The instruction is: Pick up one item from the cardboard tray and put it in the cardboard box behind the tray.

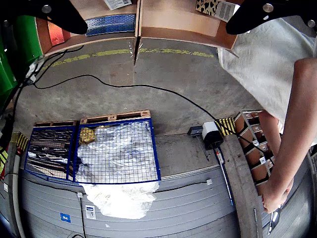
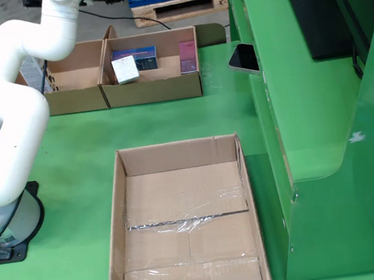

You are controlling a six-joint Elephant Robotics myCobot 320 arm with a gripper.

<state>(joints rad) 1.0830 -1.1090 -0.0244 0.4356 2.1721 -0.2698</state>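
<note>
Green table point(image 2: 172, 118) — blue box point(image 2: 135, 57) in tray point(image 2: 152, 90); gripper fingertips point(image 1: 64, 17) apart.

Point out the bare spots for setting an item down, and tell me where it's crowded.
The large open cardboard box has a bare floor. So is the green tabletop between it and the shallow cardboard tray. Crowded: the tray's right compartment holds a blue box, white box and maroon box.

Both views are evenly, softly lit with faint shadows; the gripper-mounted view bends strongly at its edges.
</note>
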